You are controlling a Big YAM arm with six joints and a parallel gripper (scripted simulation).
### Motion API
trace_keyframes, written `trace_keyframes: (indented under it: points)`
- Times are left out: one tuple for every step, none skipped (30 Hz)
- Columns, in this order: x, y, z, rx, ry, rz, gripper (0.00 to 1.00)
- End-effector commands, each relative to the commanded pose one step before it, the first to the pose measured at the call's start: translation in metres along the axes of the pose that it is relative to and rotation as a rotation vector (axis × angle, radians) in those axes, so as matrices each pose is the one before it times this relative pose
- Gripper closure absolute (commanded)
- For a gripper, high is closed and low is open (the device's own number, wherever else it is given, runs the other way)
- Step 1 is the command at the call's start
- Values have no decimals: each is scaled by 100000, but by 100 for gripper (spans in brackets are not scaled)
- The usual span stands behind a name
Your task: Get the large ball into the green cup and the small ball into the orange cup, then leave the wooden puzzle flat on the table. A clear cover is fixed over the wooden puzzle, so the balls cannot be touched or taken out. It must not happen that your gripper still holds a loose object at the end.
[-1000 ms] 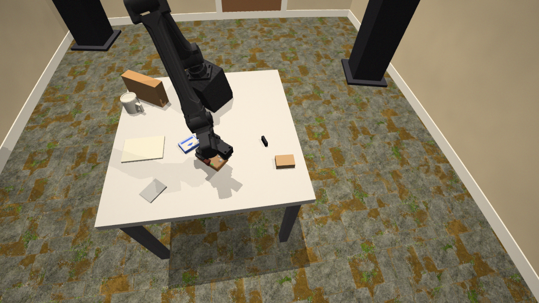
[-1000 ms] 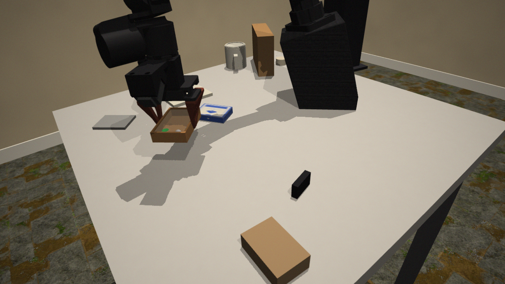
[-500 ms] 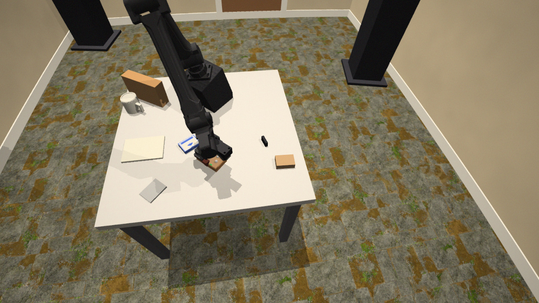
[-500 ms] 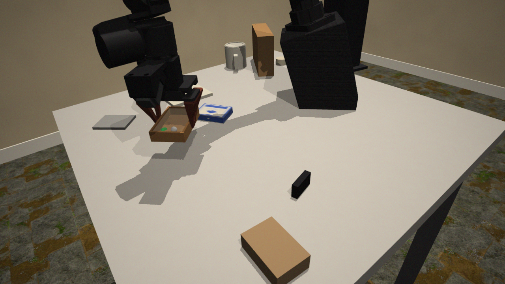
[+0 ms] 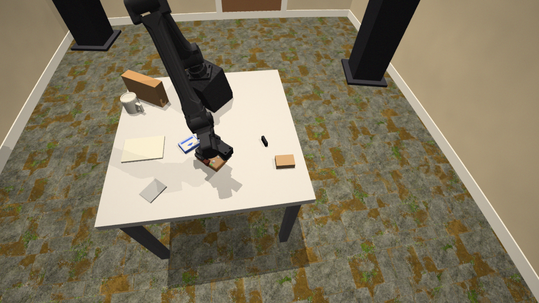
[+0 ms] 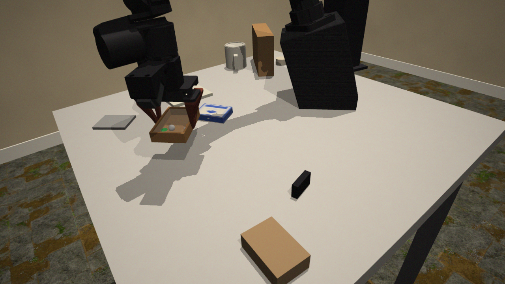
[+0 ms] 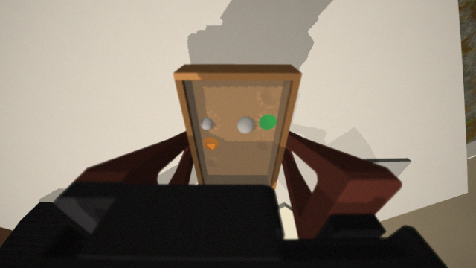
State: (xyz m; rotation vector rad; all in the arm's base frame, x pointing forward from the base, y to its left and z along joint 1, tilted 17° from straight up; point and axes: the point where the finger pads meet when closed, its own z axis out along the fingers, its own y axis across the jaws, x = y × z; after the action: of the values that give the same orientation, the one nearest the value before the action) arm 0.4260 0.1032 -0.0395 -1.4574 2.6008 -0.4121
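My gripper (image 7: 237, 135) is shut on the wooden puzzle (image 7: 236, 123), a shallow box with a clear cover, and holds it above the table, tilted. Its dark red fingers clasp both long sides near my end. Inside, the large grey ball lies just left of the green cup (image 7: 268, 121), touching or nearly touching its edge. The small grey ball rests by the left wall, just above the orange cup (image 7: 210, 143). The puzzle also shows in the exterior view (image 6: 171, 124) and the top view (image 5: 214, 162), held off the table top with its shadow below.
A blue and white box (image 6: 214, 112) lies close behind the puzzle. A grey tile (image 6: 114, 121), a cream sheet (image 5: 143, 148), a mug (image 6: 235, 55), an upright brown box (image 6: 262, 49), a black block (image 6: 300, 183) and a tan box (image 6: 275, 250) are on the table. The arm's base (image 6: 317, 60) stands at the back.
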Motion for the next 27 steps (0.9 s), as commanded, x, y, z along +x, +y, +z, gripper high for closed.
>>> trace_keyframes:
  points:
    - [-1090, -1619, -833, -37, -2520, 575, 30]
    - [113, 179, 325, -1885, 670, -306, 30]
    - [-107, -180, -321, 1033, -488, 743, 30]
    - [500, 442, 42, -776, 296, -743, 30]
    - [263, 237, 32, -258, -219, -20, 30]
    - [-4, -59, -186, 1443, -1718, 378, 30]
    - [-50, -98, -163, 635, -814, 88, 30]
    - [4, 3, -1, 350, -527, -4, 30]
    - [12, -5, -1, 472, -459, -3, 30]
    - [-522, 507, -158, 2039, -663, -1721, 30]
    - [-148, 148, -45, 667, -605, -412, 30]
    - [71, 160, 216, -391, 430, 139, 30]
    - [-580, -164, 487, -42, 287, 26, 30]
    - [-567, -481, 42, 576, -234, 824, 30]
    - [441, 389, -6, -1954, 2658, 175, 30]
    - [0, 0, 0, 0, 0, 0, 30]
    - [0, 0, 0, 0, 0, 0, 30]
    - [-76, 25, -31, -1492, 868, 7, 30]
    - [28, -15, 51, -1445, 1206, 122, 30]
    - [41, -72, -20, 131, -18, 140, 30]
    - [-219, -597, -881, 1304, -1797, 641, 30]
    - [-7, -108, -112, 86, 18, -31, 30]
    - [759, 989, 229, 2003, 451, -278, 30]
    - [476, 634, 564, -2972, 2020, -1020, 30]
    - [-354, -311, -152, 1528, -1983, -281, 30]
    - [-121, -291, -436, 1678, -1311, -230, 30]
    - [11, -3, 0, 589, -520, -601, 30]
